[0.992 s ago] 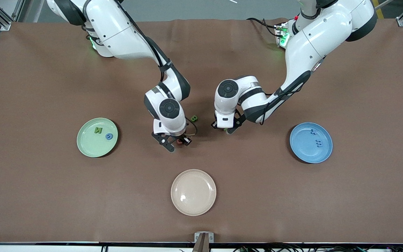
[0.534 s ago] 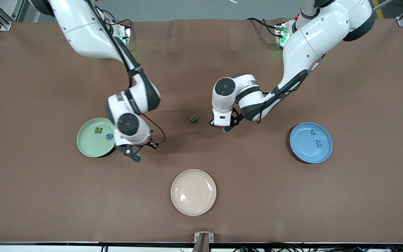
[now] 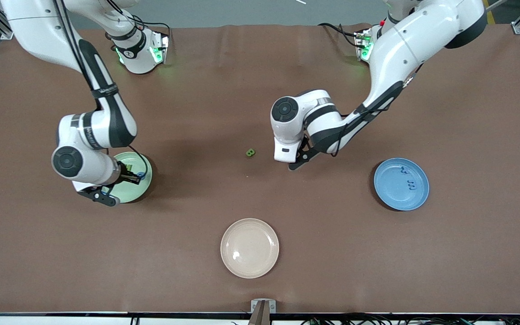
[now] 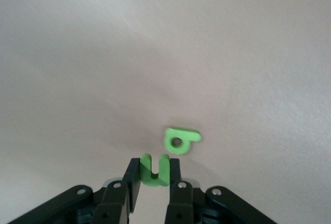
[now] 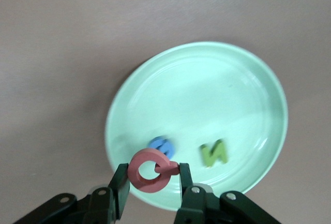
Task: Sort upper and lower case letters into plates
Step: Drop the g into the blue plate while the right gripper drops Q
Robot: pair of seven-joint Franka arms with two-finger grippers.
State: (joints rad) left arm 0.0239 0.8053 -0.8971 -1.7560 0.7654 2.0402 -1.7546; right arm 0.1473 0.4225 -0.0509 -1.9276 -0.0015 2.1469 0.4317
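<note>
My right gripper (image 5: 151, 175) is shut on a pink-red ring-shaped letter (image 5: 150, 170) and holds it over the edge of the mint green plate (image 5: 207, 94). A blue letter (image 5: 161, 143) and a green N (image 5: 214, 152) lie in that plate. In the front view the right gripper (image 3: 130, 178) hangs over the mint plate (image 3: 142, 189). My left gripper (image 4: 154, 175) is shut on a green U-shaped letter (image 4: 154, 171) above the table's middle (image 3: 297, 162). Another green letter (image 4: 181, 140) lies on the table beside it (image 3: 250, 153). The blue plate (image 3: 393, 194) holds two blue letters (image 3: 410, 184).
A cream-beige plate (image 3: 249, 248) with nothing in it sits near the front camera's edge of the table, between the two coloured plates. The brown table cover (image 3: 260, 90) runs wide toward both arms' bases.
My right arm swung from the table's middle to over the mint plate with the pink-red letter in its grip. My left gripper lifted slightly, still holding its green letter.
</note>
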